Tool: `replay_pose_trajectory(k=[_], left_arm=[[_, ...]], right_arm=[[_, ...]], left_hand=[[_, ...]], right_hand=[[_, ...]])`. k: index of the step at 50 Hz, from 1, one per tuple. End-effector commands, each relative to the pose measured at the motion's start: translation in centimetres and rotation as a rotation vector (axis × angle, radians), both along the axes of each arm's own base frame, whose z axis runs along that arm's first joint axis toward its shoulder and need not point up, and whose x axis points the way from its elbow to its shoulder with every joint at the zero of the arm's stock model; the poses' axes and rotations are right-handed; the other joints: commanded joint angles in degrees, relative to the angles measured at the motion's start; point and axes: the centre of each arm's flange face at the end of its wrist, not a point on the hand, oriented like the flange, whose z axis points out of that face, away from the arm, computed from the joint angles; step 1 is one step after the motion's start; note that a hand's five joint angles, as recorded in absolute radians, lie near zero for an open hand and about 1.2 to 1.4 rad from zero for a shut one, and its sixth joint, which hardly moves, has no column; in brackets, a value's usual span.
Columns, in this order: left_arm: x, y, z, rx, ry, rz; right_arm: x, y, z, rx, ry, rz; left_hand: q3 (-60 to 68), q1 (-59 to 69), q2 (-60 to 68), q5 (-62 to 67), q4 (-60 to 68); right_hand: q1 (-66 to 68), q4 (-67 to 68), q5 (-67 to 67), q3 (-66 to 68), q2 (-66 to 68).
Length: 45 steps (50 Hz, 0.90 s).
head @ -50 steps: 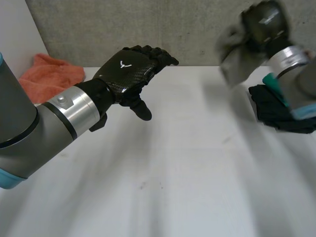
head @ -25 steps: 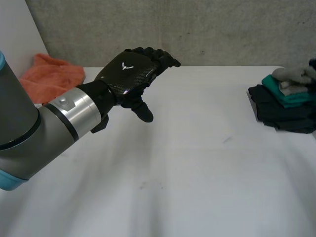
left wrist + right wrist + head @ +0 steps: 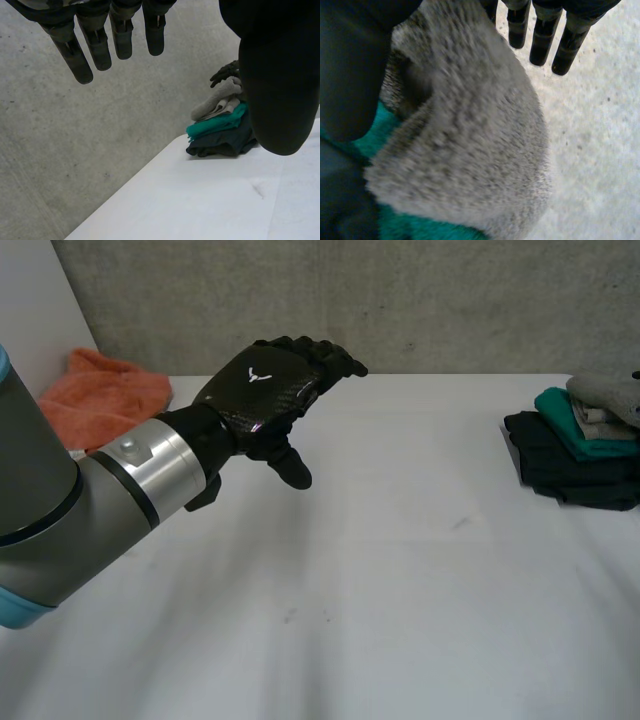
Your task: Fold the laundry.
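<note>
Orange cloth (image 3: 105, 390) lies crumpled at the counter's (image 3: 400, 580) far corner. The left hand (image 3: 262, 390) hovers nearby, well apart from a folded stack (image 3: 570, 465).

From the left wrist, its fingers (image 3: 95, 47) are straight and empty.

From the right wrist, the right hand (image 3: 350, 70) holds its fingers (image 3: 540, 42) straight above the grey cloth (image 3: 470, 140) topping the stack (it seems to overhang). A careless lift could snag and unfold it.

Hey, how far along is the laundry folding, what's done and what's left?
Done: a folded dark cloth, teal cloth and grey fleecy cloth sit stacked at the white table's right edge. In hand: nothing is gripped. The right hand is open over the grey cloth, and the left hand hovers open above the table. Left: the crumpled orange towel at the far left looks unfolded.
</note>
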Motion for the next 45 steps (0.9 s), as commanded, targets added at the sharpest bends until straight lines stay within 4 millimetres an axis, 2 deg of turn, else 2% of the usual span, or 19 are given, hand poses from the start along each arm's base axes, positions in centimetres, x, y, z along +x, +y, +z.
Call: replay_pose_trajectory(k=[1,5,8,14,17,19,23,24,25,27,28,31,32,36,38,39,42,43,45], left_arm=[[-0.4,0.8,-0.1,0.014,0.003,-0.023],[-0.5,1.3,0.3,0.004,0.010,-0.030],[-0.5,1.6,0.7,-0.004,0.018,-0.035],[-0.4,1.7,1.0,-0.009,0.024,-0.034],[-0.2,1.4,1.4,-0.027,0.032,-0.025],[-0.1,1.1,1.8,-0.044,0.042,-0.008],[0.9,-0.9,2.8,-0.101,0.077,0.105],[1.8,-2.5,3.5,-0.145,0.101,0.177],[2.3,-3.4,4.0,-0.169,0.116,0.216],[3.4,-5.2,4.5,-0.212,0.136,0.284],[4.7,-7.2,5.1,-0.252,0.151,0.344],[6.9,-10.8,4.8,-0.273,0.143,0.426],[8.6,-13.7,3.7,-0.266,0.123,0.480],[12.6,-19.3,1.1,-0.253,0.050,0.576],[13.7,-21.2,-0.3,-0.251,0.011,0.591],[14.9,-23.3,-2.3,-0.250,-0.033,0.601],[16.6,-25.7,-5.1,-0.243,-0.085,0.615],[17.8,-27.1,-6.9,-0.240,-0.117,0.634],[18.8,-28.2,-8.4,-0.238,-0.141,0.647]], right_arm=[[-1.6,3.7,2.7,0.158,-0.072,-0.138],[-4.9,6.7,4.1,0.233,-0.078,-0.294],[-7.1,7.7,4.8,0.234,-0.049,-0.398],[-14.9,9.5,8.2,0.175,0.054,-0.791],[-17.1,9.6,10.2,0.119,0.100,-0.931],[-17.1,9.4,11.1,0.082,0.105,-0.953],[-11.6,7.8,14.6,-0.068,0.090,-0.813],[-8.3,7.5,15.9,-0.126,0.065,-0.715],[-6.7,7.5,16.6,-0.156,0.053,-0.664],[-3.6,7.7,17.4,-0.196,0.030,-0.561],[-0.7,8.3,18.0,-0.224,0.009,-0.465],[3.7,9.8,18.9,-0.266,-0.009,-0.318],[6.6,10.8,18.7,-0.271,-0.016,-0.220],[13.1,13.3,16.3,-0.231,-0.024,-0.008],[15.6,14.5,15.1,-0.200,-0.027,0.065],[17.7,15.8,13.9,-0.163,-0.027,0.125],[20.2,17.5,12.0,-0.109,-0.018,0.192],[21.3,18.5,10.3,-0.061,-0.004,0.225],[22.0,19.0,8.7,-0.015,0.015,0.244]], left_hand=[[1.1,0.9,1.3,1.4,1.4],[0.9,0.8,1.2,1.3,1.2],[0.9,0.8,1.2,1.3,1.2],[0.8,0.6,1.0,1.1,1.1],[0.8,0.6,1.0,1.1,1.1],[0.8,0.6,1.0,1.1,1.1],[0.6,0.4,0.8,0.9,0.9],[0.3,0.1,0.5,0.6,0.6],[0.1,-0.1,0.3,0.4,0.4],[-0.7,-0.9,-0.5,-0.4,-0.5],[-1.1,-1.2,-0.8,-0.8,-0.8],[-1.2,-1.4,-1.0,-0.9,-1.0],[-1.1,-1.2,-0.8,-0.8,-0.8],[-0.4,-0.6,-0.2,-0.1,-0.1],[-0.2,-0.4,0.0,0.1,0.0],[-0.1,-0.2,0.2,0.3,0.2],[-0.1,-0.2,0.2,0.3,0.2],[0.1,-0.1,0.3,0.4,0.4],[0.6,0.4,0.8,0.9,0.9]], right_hand=[[-1.6,-3.5,-4.2,-2.7,-2.7],[-1.6,-3.5,-4.2,-2.7,-2.7],[-1.6,-3.5,-4.2,-2.7,-2.7],[-1.6,-3.5,-4.2,-2.7,-2.7],[-1.6,-3.5,-4.2,-2.7,-2.7],[-1.6,-3.5,-4.2,-2.7,-2.7],[-1.6,-3.5,-4.2,-2.7,-2.7],[-1.6,-3.5,-4.2,-2.7,-2.7],[-1.6,-3.5,-4.2,-2.7,-2.7],[-1.6,-3.5,-4.2,-2.7,-2.7],[-1.6,-3.5,-4.2,-2.7,-2.7],[-1.6,-3.5,-4.2,-2.7,-2.7],[-1.6,-3.5,-4.2,-2.7,-2.7],[-1.6,-3.5,-4.2,-2.7,-2.7],[-1.6,-3.5,-4.2,-2.7,-2.7],[-1.6,-3.5,-4.2,-2.7,-2.7],[-1.6,-3.5,-4.2,-2.7,-2.7],[-1.6,-3.5,-4.2,-2.7,-2.7],[-1.6,-3.5,-4.2,-2.7,-2.7]])
